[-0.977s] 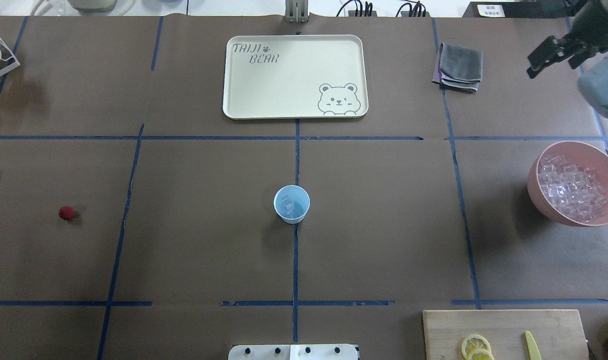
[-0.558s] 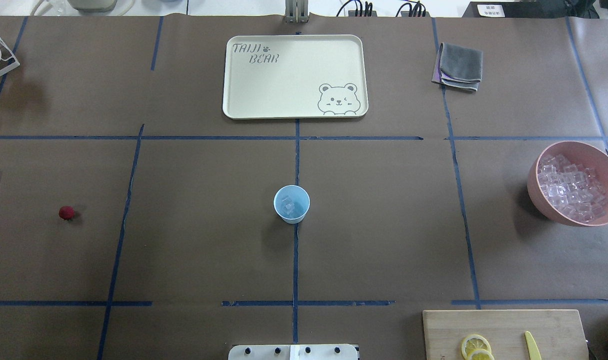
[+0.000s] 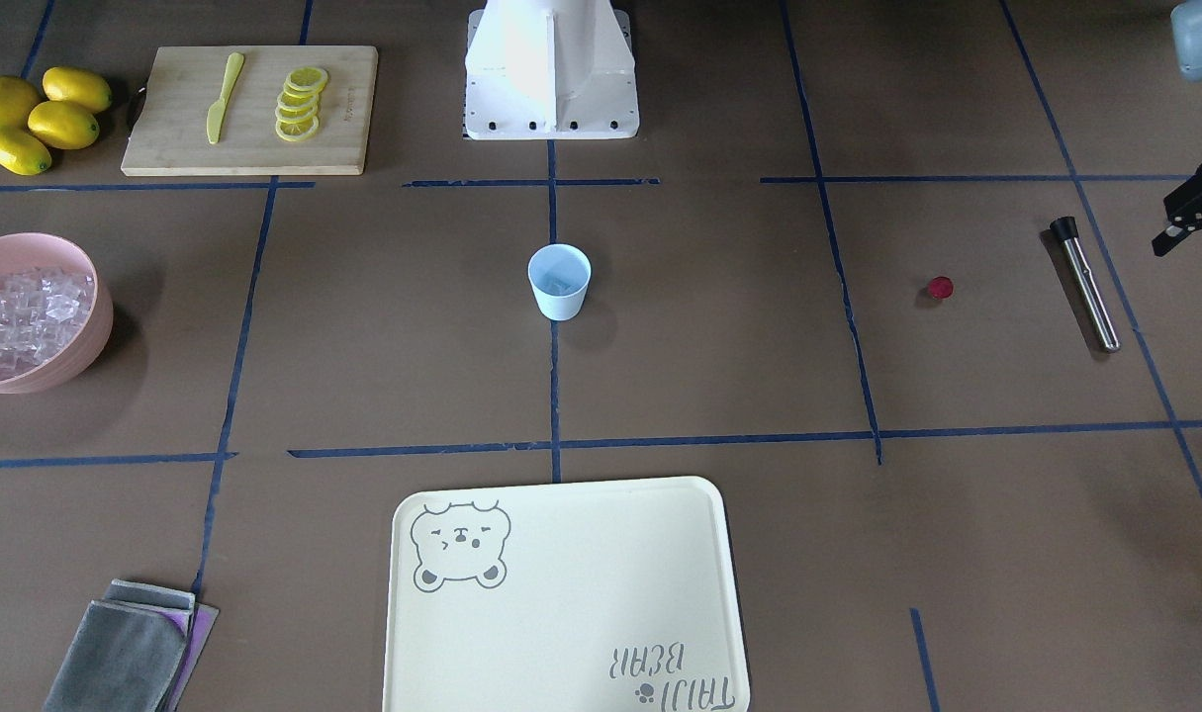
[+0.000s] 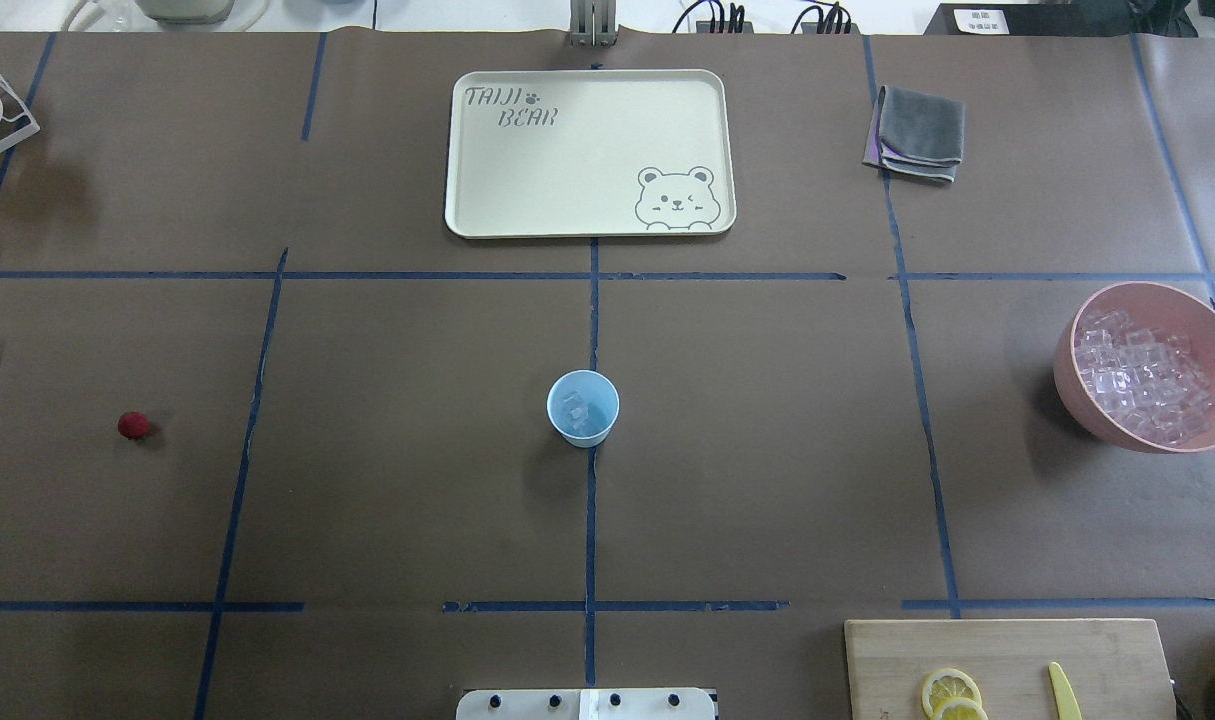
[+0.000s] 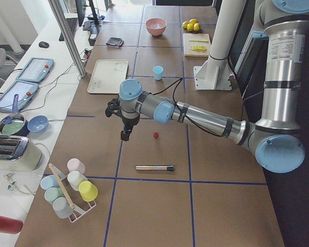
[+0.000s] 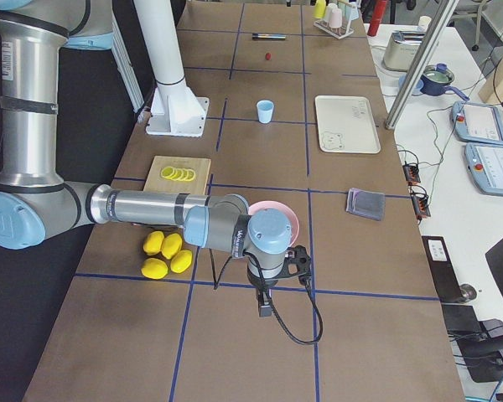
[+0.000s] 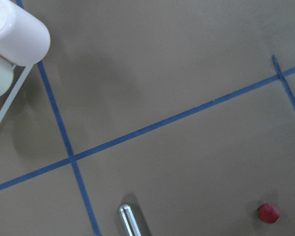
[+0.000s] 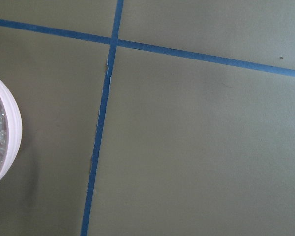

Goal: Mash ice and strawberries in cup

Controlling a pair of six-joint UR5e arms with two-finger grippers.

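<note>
While both arms hang out toward the ends of the table (image 4: 767, 450), I see the cup (image 4: 583, 408) standing upright at its centre, on the blue tape line that runs from the robot's edge to the far edge. A few cubes of ice (image 4: 576, 411) lie in the bottom of it, and many more fill the pink bowl (image 4: 1092, 415) at the right end. The strawberry (image 4: 133, 426) lies alone on the brown paper toward the left end, well apart from the cup. A steel muddler (image 3: 1085, 287) lies flat between the berry and that end. My left pincer (image 5: 124, 133) hovers above the table near the berry and the muddler, pointing down and touching neither; I cannot tell how wide it stands. My right pincer (image 6: 266, 303) hangs just beyond the bowl at the right end, also pointing down, and I cannot tell its width either. A cream tray (image 4: 587, 150) sits at the middle of the far edge, a folded grey cloth (image 4: 917, 132) lies toward the far right corner, and a cutting board (image 3: 343, 148) with lemon slices (image 3: 299, 99) lies by the robot's edge toward the right end
</note>
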